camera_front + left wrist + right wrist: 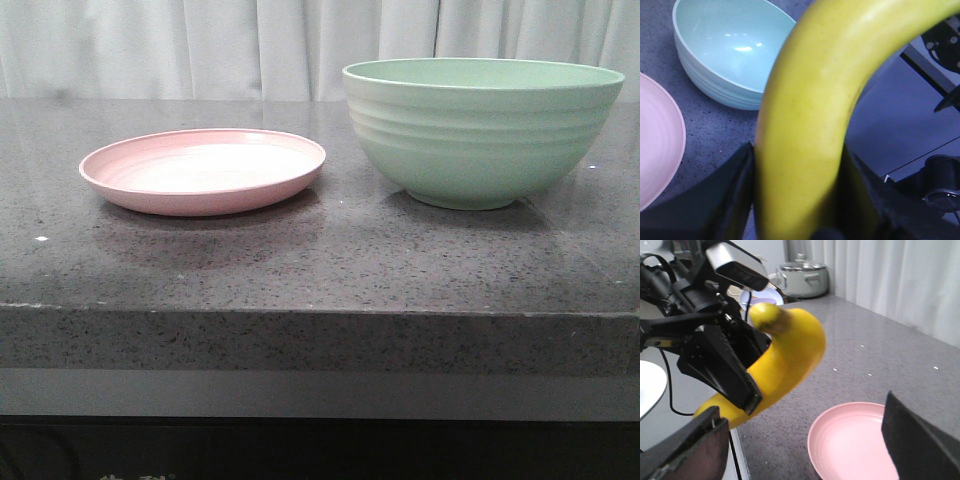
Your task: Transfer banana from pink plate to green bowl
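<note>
My left gripper [797, 150] is shut on the yellow banana [810, 125] and holds it in the air. In the right wrist view the left gripper [735, 372] grips the banana [790, 350] beyond the table's edge, off to the side of the pink plate [855, 445]. The pink plate [200, 170] sits empty on the left of the table. The green bowl [480, 130] stands to its right and is empty in the left wrist view [730, 45]. My right gripper [805, 440] is open and empty above the plate. Neither gripper shows in the front view.
The dark speckled stone table [320, 270] has a front edge close to the camera. A white curtain [300, 40] hangs behind. A lidded metal pot [802, 275] stands far off. Black stands and cables [940, 185] lie beside the table.
</note>
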Available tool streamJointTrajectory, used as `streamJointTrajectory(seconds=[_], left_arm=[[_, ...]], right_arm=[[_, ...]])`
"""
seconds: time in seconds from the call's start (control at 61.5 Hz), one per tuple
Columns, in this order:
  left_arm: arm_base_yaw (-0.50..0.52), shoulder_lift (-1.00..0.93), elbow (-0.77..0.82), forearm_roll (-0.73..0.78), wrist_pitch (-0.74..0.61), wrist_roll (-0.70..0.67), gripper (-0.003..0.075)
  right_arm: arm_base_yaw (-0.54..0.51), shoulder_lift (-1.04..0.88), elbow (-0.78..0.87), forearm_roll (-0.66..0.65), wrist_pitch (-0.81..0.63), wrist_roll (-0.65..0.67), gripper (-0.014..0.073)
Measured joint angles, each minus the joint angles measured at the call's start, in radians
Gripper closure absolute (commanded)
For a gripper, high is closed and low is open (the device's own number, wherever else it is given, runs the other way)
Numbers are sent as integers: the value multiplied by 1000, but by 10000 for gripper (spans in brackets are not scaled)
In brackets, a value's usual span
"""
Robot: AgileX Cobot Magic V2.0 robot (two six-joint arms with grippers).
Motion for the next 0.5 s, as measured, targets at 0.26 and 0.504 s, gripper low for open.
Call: streamJointTrajectory(seconds=[0.26,0.504], left_arm=[[0,0,0,0,0,0,544],[0,0,0,0,0,0,544]], right_arm=[[112,131,-114,44,-30,-48,-39],[175,256,-227,64,-32,-50,-39]])
